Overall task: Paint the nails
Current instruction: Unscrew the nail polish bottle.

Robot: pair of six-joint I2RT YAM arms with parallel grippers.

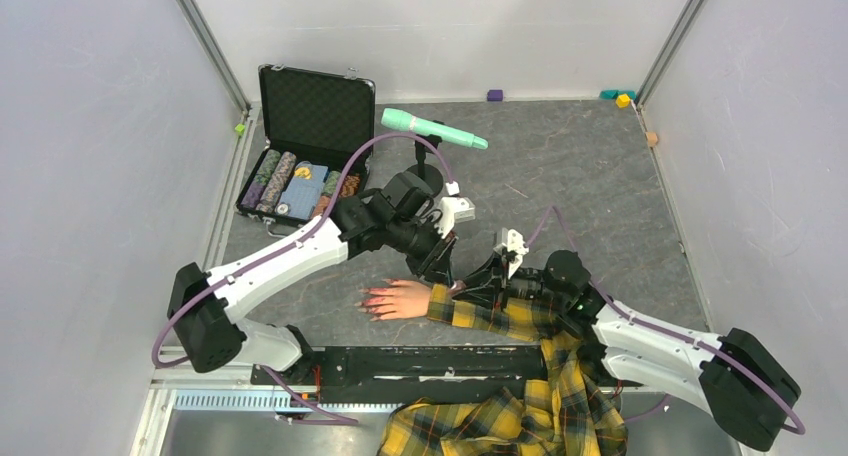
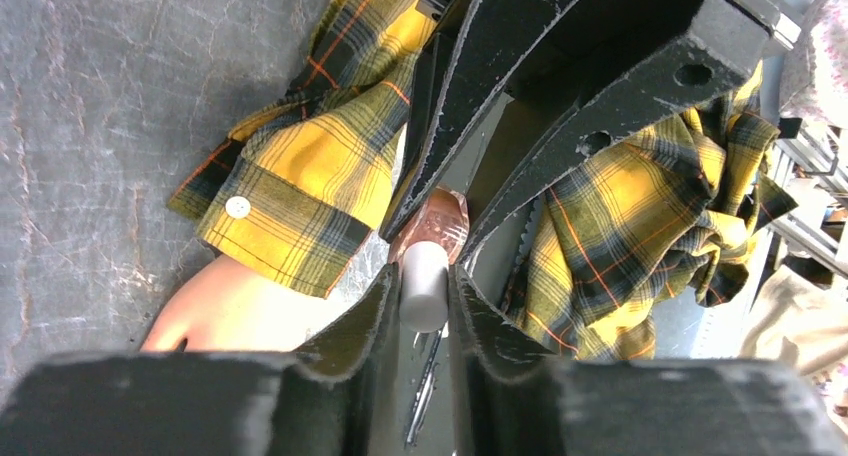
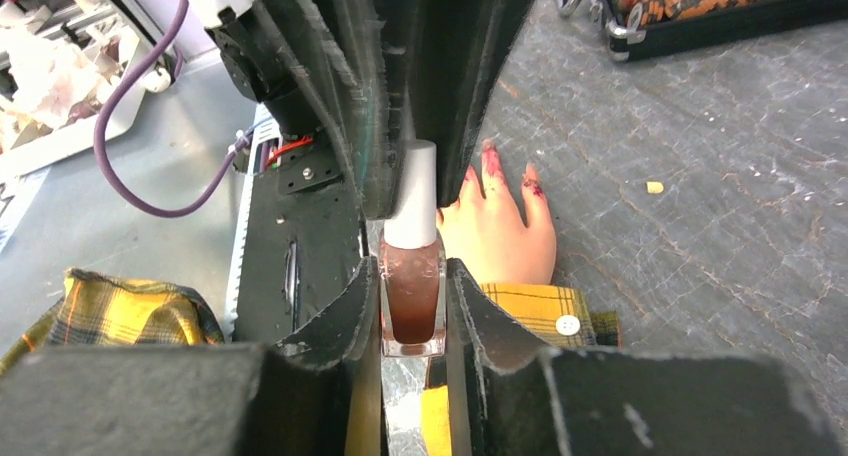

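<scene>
A pale mannequin hand [image 1: 400, 299] in a yellow plaid sleeve [image 1: 500, 316] lies flat on the grey table, fingers pointing left. Its nails [image 3: 490, 161] are smeared red-pink. A small bottle of brownish polish [image 3: 411, 301] hangs just above the wrist. My right gripper [image 3: 412, 276] is shut on the bottle's glass body. The white cap [image 2: 424, 286] sits between the fingers of my left gripper [image 2: 424, 276], which is opening around it. From above, the left gripper [image 1: 440, 268] and right gripper [image 1: 478, 281] meet over the cuff, hiding the bottle.
An open black case of poker chips [image 1: 300, 176] stands at the back left, with a mint-green tool [image 1: 430, 128] beside it. Small blocks [image 1: 623, 101] lie along the back wall. The rest of the plaid shirt [image 1: 500, 426] is bunched over the black base rail [image 1: 420, 361].
</scene>
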